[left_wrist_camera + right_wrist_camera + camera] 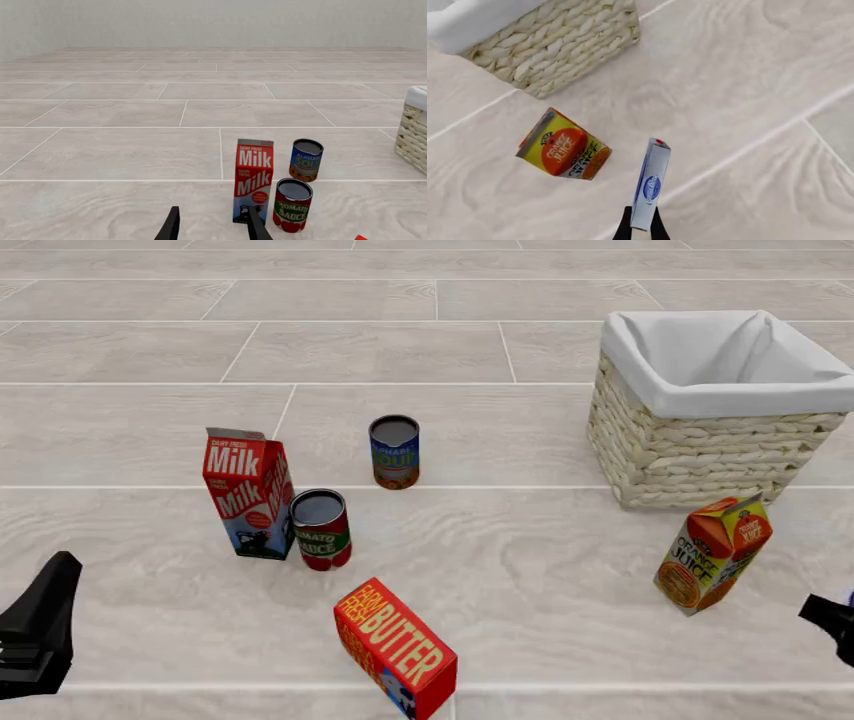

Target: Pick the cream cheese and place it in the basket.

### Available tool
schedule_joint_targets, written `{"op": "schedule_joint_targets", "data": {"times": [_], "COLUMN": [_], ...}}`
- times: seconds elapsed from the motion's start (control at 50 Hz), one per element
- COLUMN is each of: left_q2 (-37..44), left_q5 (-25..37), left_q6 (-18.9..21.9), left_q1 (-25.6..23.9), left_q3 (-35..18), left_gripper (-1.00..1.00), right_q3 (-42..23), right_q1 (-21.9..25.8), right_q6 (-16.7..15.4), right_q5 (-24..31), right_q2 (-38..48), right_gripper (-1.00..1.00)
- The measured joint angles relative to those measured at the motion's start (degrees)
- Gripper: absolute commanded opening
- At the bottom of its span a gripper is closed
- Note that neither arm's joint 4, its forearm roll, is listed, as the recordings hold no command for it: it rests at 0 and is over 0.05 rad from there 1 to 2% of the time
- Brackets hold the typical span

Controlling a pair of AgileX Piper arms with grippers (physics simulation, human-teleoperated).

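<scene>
While the right gripper (640, 227) pinches the cream cheese (650, 185) by its lower end, the small silver-white box stands on edge between the dark fingers, its blue round logo facing out, held above the floor. In the front view only a dark sliver of that arm shows at the right edge, and the box itself is out of sight there. At the left edge sits the left gripper (212, 226); its wrist view shows the two dark fingers spread apart with nothing between them.

Nearest on the floor lies the butter box (395, 647), red-orange, angled toward the lower edge. To its right the orange juice carton (714, 553) stands upright, just short of the basket. Farther left the tomato sauce can (320, 529) stands upright, just beside the milk carton (250, 493). Beyond them the blue soup can (394, 452) stands alone. Farthest, at the right, the basket (694, 445) rests on the tiles, white liner folded over its rim.
</scene>
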Motion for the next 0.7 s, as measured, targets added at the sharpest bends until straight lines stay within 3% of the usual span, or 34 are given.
{"op": "schedule_joint_targets", "data": {"times": [0.34, 0.6, 0.7], "left_q2": [0.0, 0.0, 0.0], "left_q5": [0.0, 0.0, 0.0], "left_q6": [0.0, 0.0, 0.0], "left_q1": [0.0, 0.0, 0.0], "left_q3": [0.0, 0.0, 0.0], "left_gripper": [1.0, 1.0, 1.0], "right_q3": [-9.06, -15.14, -17.97], "right_q1": [-3.26, -0.66, 1.45], "right_q6": [-9.23, -14.35, -14.97], "right_q5": [8.15, 8.3, 7.98], "right_q2": [-7.42, -6.93, -5.59], "right_gripper": [-1.0, -1.0, -1.0]}}
